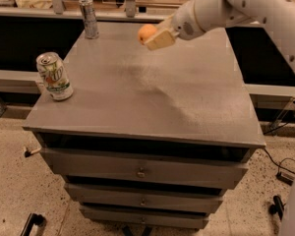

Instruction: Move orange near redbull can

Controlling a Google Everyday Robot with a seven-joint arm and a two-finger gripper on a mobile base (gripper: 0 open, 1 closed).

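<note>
The orange [147, 33] is held in my gripper [154, 36], above the far middle of the grey cabinet top [152, 97]. The gripper is shut on the orange, with a tan finger [160, 40] showing just to its right. The white arm reaches in from the upper right. The redbull can [89, 17], tall, slim and silver-grey, stands upright at the far left corner of the top, to the left of the orange with a gap between them.
A white-and-green soda can [55, 76] stands upright near the left edge of the top. The cabinet has drawers below [142, 170]. A dark shelf unit runs behind. Cables lie on the floor at the right [284, 173].
</note>
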